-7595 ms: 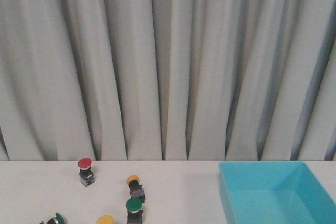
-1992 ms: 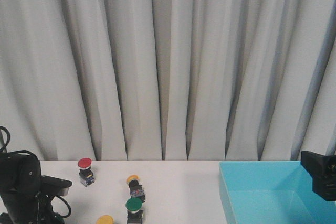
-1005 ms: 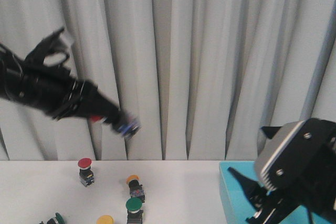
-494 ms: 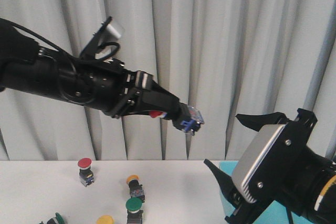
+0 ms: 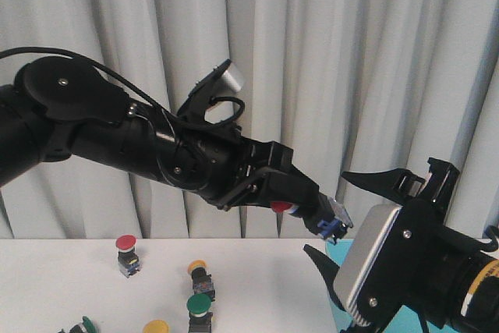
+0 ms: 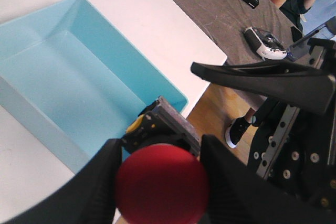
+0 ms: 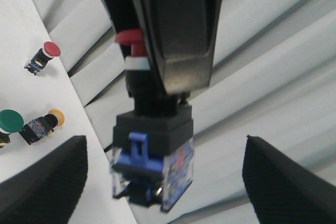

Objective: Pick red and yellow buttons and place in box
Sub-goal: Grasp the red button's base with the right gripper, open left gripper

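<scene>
Left arm swung further right since half a second ago, and its gripper [image 5: 316,207] now hangs high in the air near the box's near-left corner, clamped on a red button [image 5: 281,207] by the cap end, blue-and-black body poking out past the fingertips. On the table at left sit another red button [image 5: 125,249], a yellow button [image 5: 199,274], a green button [image 5: 199,311], a second yellow cap [image 5: 155,326] and a second green one [image 5: 84,325] at the bottom edge, none touching. Left wrist view shows the held button's cap [image 6: 161,183] between the fingers [image 6: 94,182] with the box [image 6: 68,93] below it. Right gripper [image 5: 366,220] is up too, close in front of the camera, jaws spread wide with nothing between them, and it hides most of the box in the front view
</scene>
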`<state>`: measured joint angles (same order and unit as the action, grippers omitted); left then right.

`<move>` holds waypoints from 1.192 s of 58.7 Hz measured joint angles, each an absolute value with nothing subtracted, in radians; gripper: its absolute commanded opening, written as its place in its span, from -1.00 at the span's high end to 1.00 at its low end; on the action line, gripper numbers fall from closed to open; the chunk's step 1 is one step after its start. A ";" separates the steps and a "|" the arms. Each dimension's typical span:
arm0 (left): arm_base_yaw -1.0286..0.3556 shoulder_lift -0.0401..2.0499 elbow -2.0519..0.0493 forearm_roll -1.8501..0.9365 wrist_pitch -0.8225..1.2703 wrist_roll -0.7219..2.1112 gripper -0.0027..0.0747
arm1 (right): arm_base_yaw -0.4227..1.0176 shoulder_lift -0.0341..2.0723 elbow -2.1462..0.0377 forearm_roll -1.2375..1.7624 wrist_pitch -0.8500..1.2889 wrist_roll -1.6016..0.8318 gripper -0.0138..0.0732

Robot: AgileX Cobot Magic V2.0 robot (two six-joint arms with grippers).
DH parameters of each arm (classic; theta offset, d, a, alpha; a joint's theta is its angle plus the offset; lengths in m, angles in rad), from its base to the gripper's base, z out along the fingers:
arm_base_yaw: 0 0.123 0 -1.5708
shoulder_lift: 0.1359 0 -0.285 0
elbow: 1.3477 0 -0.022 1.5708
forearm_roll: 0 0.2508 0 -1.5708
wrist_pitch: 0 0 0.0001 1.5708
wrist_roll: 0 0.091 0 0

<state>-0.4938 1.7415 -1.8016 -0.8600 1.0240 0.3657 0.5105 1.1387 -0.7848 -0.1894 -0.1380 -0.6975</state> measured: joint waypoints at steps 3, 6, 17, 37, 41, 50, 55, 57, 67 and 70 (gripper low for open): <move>-0.500 1.743 -1.802 -0.860 1.024 0.364 0.94 | 0.511 1.139 -0.785 -0.189 -0.138 -0.712 -0.65; -0.504 1.743 -1.802 -0.861 1.025 0.362 0.93 | 0.511 1.139 -0.785 -0.189 -0.138 -0.719 -0.64; -0.507 1.743 -1.802 -0.863 1.045 0.325 0.92 | 0.511 1.139 -0.785 -0.189 -0.137 -0.728 -0.38; -0.507 1.743 -1.802 -0.872 1.055 0.294 0.92 | 0.513 1.139 -0.785 -0.192 -0.103 -0.732 0.72; -0.507 1.743 -1.802 -0.872 1.055 0.294 0.90 | 0.513 1.139 -0.785 -0.192 -0.103 -0.732 0.71; -0.507 1.743 -1.802 -0.872 1.056 0.316 0.72 | 0.514 1.139 -0.785 -0.192 -0.103 -0.732 0.70; -0.507 1.743 -1.802 -0.882 1.056 0.341 0.50 | 0.514 1.139 -0.785 -0.192 -0.105 -0.732 0.70; -0.507 1.743 -1.802 -0.889 1.053 0.352 0.38 | 0.514 1.139 -0.785 -0.192 -0.107 -0.732 0.70; -0.507 1.743 -1.802 -0.914 1.035 0.434 -0.29 | 0.514 1.139 -0.788 -0.189 -0.110 -0.728 0.69; -0.507 1.743 -1.802 -0.927 1.030 0.472 -0.47 | 0.514 1.139 -0.788 -0.187 -0.104 -0.727 0.69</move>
